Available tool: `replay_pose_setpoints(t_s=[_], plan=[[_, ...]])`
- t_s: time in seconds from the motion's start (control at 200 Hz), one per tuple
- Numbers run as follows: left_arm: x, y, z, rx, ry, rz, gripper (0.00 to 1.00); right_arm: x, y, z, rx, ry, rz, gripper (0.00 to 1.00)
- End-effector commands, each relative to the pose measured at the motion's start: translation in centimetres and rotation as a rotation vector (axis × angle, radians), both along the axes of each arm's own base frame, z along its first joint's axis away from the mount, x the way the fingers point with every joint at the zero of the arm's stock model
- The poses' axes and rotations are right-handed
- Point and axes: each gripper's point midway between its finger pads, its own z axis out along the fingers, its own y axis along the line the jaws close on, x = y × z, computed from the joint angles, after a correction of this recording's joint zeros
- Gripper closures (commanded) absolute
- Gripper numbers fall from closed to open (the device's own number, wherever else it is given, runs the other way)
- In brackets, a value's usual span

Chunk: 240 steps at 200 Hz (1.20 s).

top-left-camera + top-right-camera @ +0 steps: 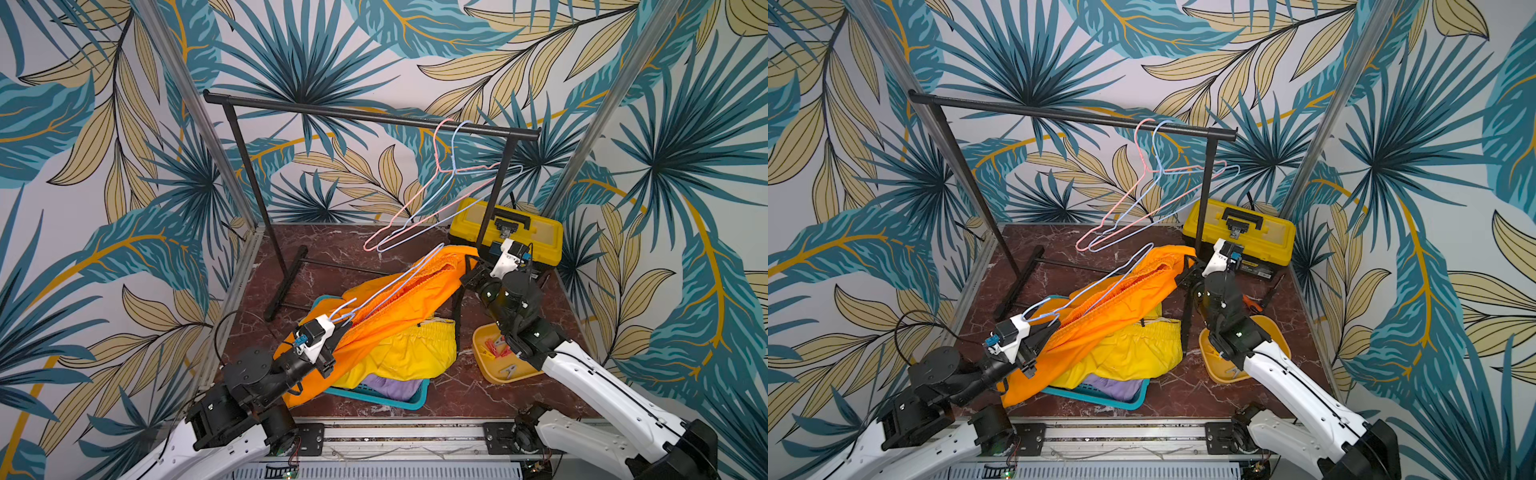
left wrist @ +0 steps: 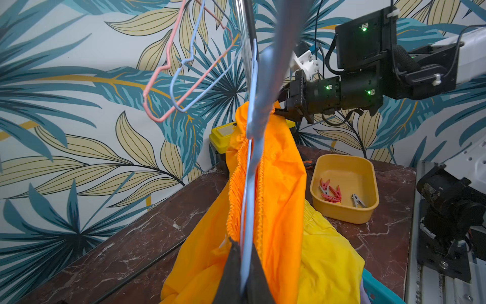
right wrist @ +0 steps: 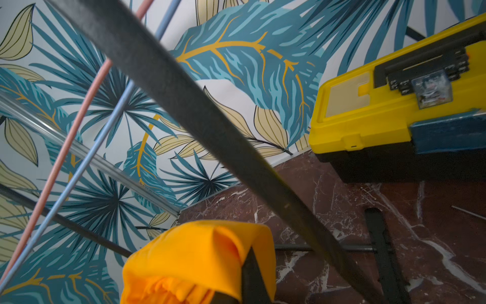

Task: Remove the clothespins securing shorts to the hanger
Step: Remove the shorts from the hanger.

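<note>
Veined marble tabletop (image 1: pixel 340 253) under crinkled orange shorts (image 1: pixel 395 320) on blue wire hanger (image 2: pixel 252 163)

A clothes rack (image 1: pixel 370 115) spans the far half of the table (image 1: pixel 457 395), with two hangers (image 1: pixel 454 170) at its right end. A toolbox (image 1: pixel 536 232) sits far right, behind a tray (image 1: pixel 498 374) holding clothespins (image 1: pixel 496 347). Left of the tray, shorts (image 1: pixel 395 316) heap over a basket (image 1: pixel 395 401), with a third hanger (image 2: pixel 246 200) through the top pair.

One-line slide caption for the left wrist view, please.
Left hand grips the blue hanger, right hand pinches the orange shorts; clothespins lie in the yellow tray.
</note>
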Motion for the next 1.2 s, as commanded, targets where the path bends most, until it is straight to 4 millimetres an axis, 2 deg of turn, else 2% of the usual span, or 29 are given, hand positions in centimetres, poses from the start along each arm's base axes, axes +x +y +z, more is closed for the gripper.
replay_pose_setpoints(t_s=[0.0,0.115,0.21,0.225,0.255,0.416,0.546,0.686,0.851,1.041,1.122,1.197], plan=[[0.6,2.0,1.2,-0.041,-0.035,0.099,1.0,-1.2,1.9,0.8,-0.014,-0.036,0.065,1.0],[1.0,3.1,2.2,-0.083,-0.069,0.164,1.0,-2.8,5.9,1.0,-0.057,-0.045,0.19,1.0],[1.4,4.5,3.3,-0.138,-0.1,0.232,1.0,-3.6,8.3,0.4,-0.088,-0.045,0.25,1.0],[1.4,4.7,3.4,-0.145,-0.102,0.243,1.0,-4.3,9.3,0.1,-0.093,-0.043,0.282,1.0],[1.5,5.1,3.7,-0.162,-0.113,0.26,1.0,-4.7,10.3,-0.2,-0.103,-0.041,0.306,1.0],[1.5,6.4,4.7,-0.197,-0.148,0.315,1.0,-6.6,15.1,-3.5,-0.172,0.004,0.405,1.0],[1.3,6.5,5.8,-0.226,-0.169,0.306,1.0,-7.4,17.8,-6.9,-0.23,0.056,0.438,1.0],[1.1,6.9,7.3,-0.241,-0.201,0.32,1.0,-7.2,18.8,-11.0,-0.282,0.122,0.434,1.0],[0.8,8.3,10.1,-0.265,-0.244,0.366,1.0,-6.7,18.4,-14.1,-0.397,0.181,0.397,1.0],[-0.4,10.2,12.9,-0.283,-0.31,0.397,1.0,-6.5,18.3,-14.4,-0.445,0.17,0.394,1.0],[-0.8,10.8,13.9,-0.308,-0.327,0.4,1.0,-6.6,18.6,-14.3,-0.452,0.166,0.413,0.91],[-0.9,11.0,14.4,-0.312,-0.337,0.407,1.0,-6.8,19.1,-14.6,-0.446,0.172,0.437,0.9]])
